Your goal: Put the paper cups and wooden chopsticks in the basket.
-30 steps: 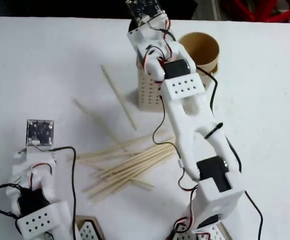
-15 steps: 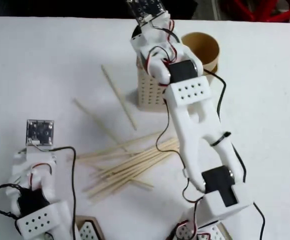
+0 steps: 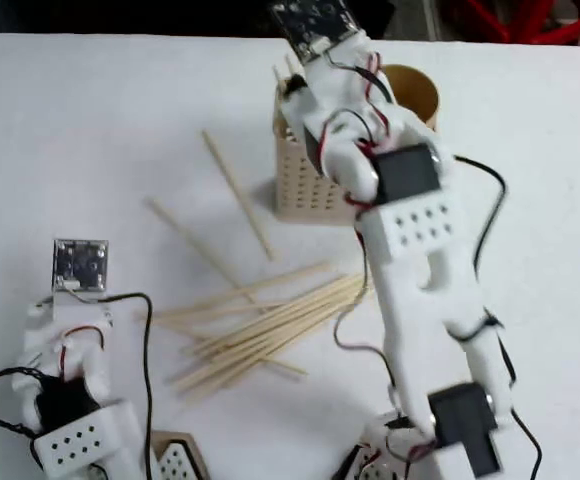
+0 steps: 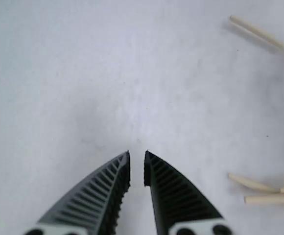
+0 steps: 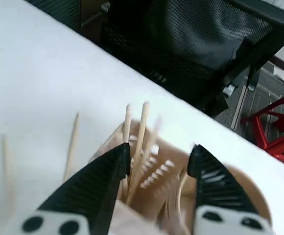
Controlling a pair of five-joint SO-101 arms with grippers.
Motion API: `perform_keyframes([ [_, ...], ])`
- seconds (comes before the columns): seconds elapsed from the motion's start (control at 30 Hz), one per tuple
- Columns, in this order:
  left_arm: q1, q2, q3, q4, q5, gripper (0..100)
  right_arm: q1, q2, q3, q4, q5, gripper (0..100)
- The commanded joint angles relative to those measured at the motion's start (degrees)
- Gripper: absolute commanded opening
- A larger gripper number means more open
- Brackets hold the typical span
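Left wrist view shows the left gripper (image 4: 136, 156) low over the smooth white table (image 4: 83, 73), well apart from the basket. Its ribbed black jaws are nearly closed, with a thin slit between them and nothing in it. High view adds what that view lacks: a loose fan of thin, pale wooden chopsticks (image 3: 260, 325) lying on the near side of the pale, perforated rectangular basket (image 3: 305, 185). Two single chopsticks (image 3: 238, 195) lie closer to the basket, beside it. Right wrist view shows the right gripper (image 5: 160, 149) directly above the basket, jaws spread wide and gripping nothing. Several upright chopsticks (image 5: 142, 127) stand inside the basket. The round brown paper cups sit at the right end of the basket.
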Motion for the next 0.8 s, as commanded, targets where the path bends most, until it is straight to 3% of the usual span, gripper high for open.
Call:
perform_keyframes([
  [0.0,1.19,-0.75,-2.90,-1.32,-0.35,7,0.75,-6.64,-1.58,9.71,0.00,20.1],
  [0.2,2.95,-0.40,-12.40,4.75,-3.87,7,1.54,-10.15,-1.49,23.78,0.44,20.1],
  [0.37,9.98,-0.31,-22.86,14.42,-6.42,7,5.23,-11.03,1.14,29.67,0.00,20.1],
  [0.57,19.30,0.75,-29.45,21.80,-10.73,7,11.38,-15.78,16.70,22.99,-0.35,20.1],
  [0.77,27.74,18.95,-36.92,24.79,-17.23,7,18.51,-23.34,34.37,8.04,-9.67,20.1],
])
